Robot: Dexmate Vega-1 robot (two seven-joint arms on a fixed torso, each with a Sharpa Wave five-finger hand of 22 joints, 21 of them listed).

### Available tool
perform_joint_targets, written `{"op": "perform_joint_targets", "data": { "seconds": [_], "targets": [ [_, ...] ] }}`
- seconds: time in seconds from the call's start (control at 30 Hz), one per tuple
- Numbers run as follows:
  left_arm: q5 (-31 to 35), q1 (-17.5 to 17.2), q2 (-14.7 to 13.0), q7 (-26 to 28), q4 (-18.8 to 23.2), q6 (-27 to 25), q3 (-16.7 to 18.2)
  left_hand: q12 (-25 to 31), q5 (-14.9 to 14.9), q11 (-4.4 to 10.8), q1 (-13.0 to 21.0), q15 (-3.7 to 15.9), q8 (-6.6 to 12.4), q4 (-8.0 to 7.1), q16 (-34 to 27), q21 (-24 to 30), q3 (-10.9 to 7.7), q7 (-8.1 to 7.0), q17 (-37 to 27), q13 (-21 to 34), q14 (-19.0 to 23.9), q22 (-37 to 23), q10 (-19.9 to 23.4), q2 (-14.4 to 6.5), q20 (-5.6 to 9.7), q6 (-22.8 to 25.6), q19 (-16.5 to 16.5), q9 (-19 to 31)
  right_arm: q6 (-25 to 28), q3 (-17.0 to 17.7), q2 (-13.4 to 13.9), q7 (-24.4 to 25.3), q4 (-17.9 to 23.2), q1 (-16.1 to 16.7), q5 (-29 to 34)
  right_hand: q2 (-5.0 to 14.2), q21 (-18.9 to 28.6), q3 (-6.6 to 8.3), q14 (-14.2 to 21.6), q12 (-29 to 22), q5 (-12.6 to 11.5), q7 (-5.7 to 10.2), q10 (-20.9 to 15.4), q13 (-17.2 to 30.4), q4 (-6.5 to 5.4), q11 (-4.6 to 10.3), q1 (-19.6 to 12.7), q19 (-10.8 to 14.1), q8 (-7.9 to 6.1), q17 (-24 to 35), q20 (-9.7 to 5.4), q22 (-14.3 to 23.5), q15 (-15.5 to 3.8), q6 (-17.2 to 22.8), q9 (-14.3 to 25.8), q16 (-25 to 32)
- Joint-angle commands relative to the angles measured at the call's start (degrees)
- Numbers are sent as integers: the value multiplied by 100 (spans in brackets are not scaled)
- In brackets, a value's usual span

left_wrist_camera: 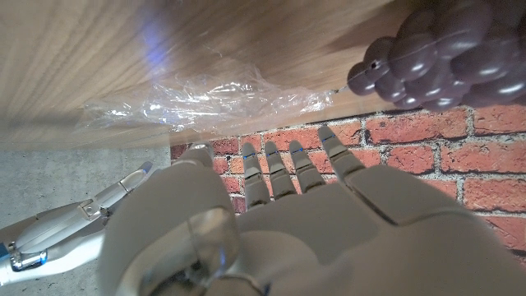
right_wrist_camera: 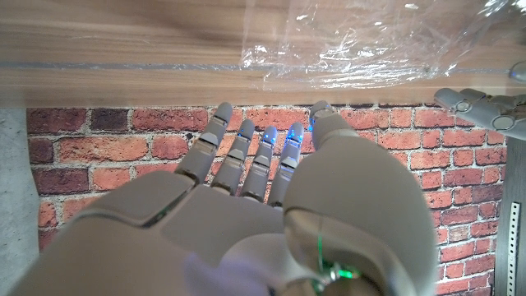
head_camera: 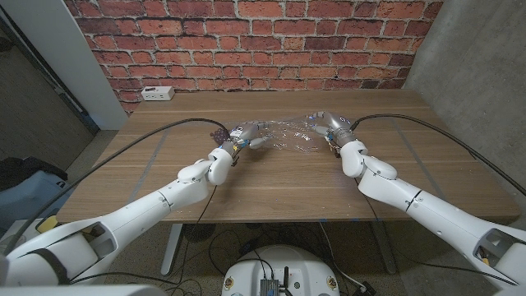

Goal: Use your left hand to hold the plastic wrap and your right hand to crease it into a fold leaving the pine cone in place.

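meanwhile, on the wooden table (head_camera: 271, 185) the plastic wrap (head_camera: 289, 135) lay crumpled and glinting towards the far middle, between the two hands. the left hand (head_camera: 244, 136) sat at the wrap's left edge, and just beside it, on the side away from the wrap, was the dark pine cone (head_camera: 219, 133), partly hidden by the hand in the head view. whether the fingertips were pressing on the film could not be told from that view. in the left wrist view the left hand's fingers (left_wrist_camera: 283, 173) were stretched out straight and apart, with nothing between them, the wrap (left_wrist_camera: 205, 99) lying just past their tips and the pine cone (left_wrist_camera: 436, 62) off to one side on the wood.

the right hand (head_camera: 333, 129) was at the wrap's right edge. in the right wrist view its fingers (right_wrist_camera: 246, 156) were also extended and spread, grasping nothing, with the crinkled film (right_wrist_camera: 370, 41) on the table beyond them. contact with the film could not be made out there either.

behind the table stood a red brick wall (head_camera: 246, 33) with a white socket box (head_camera: 156, 93) at its foot.
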State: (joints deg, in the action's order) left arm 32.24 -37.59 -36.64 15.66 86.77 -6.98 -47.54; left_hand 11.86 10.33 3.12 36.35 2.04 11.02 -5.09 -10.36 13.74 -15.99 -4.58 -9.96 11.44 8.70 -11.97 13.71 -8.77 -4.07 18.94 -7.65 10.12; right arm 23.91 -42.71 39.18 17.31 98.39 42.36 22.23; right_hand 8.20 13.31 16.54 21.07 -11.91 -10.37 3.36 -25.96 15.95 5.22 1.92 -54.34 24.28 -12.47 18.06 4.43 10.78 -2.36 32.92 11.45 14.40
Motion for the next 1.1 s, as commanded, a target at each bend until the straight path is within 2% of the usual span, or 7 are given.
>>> {"op": "perform_joint_targets", "data": {
  "seconds": [0.03, 0.27, 0.73, 0.9, 1.1],
  "targets": [
    [-221, 110, 7, -433, -169, 211, 21, -66, 18, -79, -197, 10, -100, -72, 39, -30, 32, 209, 8, -33, -123, 7, -130, 17, 102, -185, 11, -2, 182, 8, 124, -346, 261, 122, 70, -38, 34, 33, 7, -2, 3, -29, 55, 12, 11, 4, 34, 49, 23, 3, -5, 18, -373, -68, 12, -31],
    [-260, 210, 32, -632, -280, 313, -36, -114, 35, -32, -357, 14, -127, -115, 70, -80, 65, 236, 13, -60, -331, 27, -315, 36, 157, -384, 132, -4, 325, -127, 211, -677, 320, 30, 236, -142, 13, 17, -82, 45, -1, -33, 220, 1, 55, -9, 102, 6, 92, -25, 40, 16, -345, -214, 11, -95],
    [-222, 353, 108, -843, -409, 365, -149, -100, 45, 16, -428, 36, -111, -124, 58, -86, 74, 234, 17, -68, -373, 35, -330, 40, 155, -417, 153, -4, 405, -72, 391, -1116, 545, 93, 107, -256, -8, 3, -184, 85, -16, -34, 394, -13, 114, -22, 159, -36, 145, -50, 85, 13, -267, -383, 9, -155],
    [-227, 388, 143, -906, -457, 380, -185, -108, 50, 22, -458, 32, -117, -124, 60, -87, 76, 224, 18, -70, -410, 38, -374, 41, 158, -468, 158, -5, 354, 7, 509, -1249, 694, 177, -25, -310, -22, -72, -205, 73, -11, -67, 424, -22, 48, -84, 355, -68, 151, -34, 117, 15, -220, -439, 8, -145],
    [-255, 411, 171, -993, -477, 327, -207, -109, 56, -1, -511, 17, -134, -131, 48, -89, 77, 381, 19, -72, -429, 42, -423, 32, 145, -595, 170, -4, 311, 11, 596, -1301, 774, 224, 1, -337, -31, -126, -226, 76, -13, -98, 474, -29, -13, -129, 523, -90, 166, -18, 125, 17, -205, -519, 7, -139]
  ]
}}
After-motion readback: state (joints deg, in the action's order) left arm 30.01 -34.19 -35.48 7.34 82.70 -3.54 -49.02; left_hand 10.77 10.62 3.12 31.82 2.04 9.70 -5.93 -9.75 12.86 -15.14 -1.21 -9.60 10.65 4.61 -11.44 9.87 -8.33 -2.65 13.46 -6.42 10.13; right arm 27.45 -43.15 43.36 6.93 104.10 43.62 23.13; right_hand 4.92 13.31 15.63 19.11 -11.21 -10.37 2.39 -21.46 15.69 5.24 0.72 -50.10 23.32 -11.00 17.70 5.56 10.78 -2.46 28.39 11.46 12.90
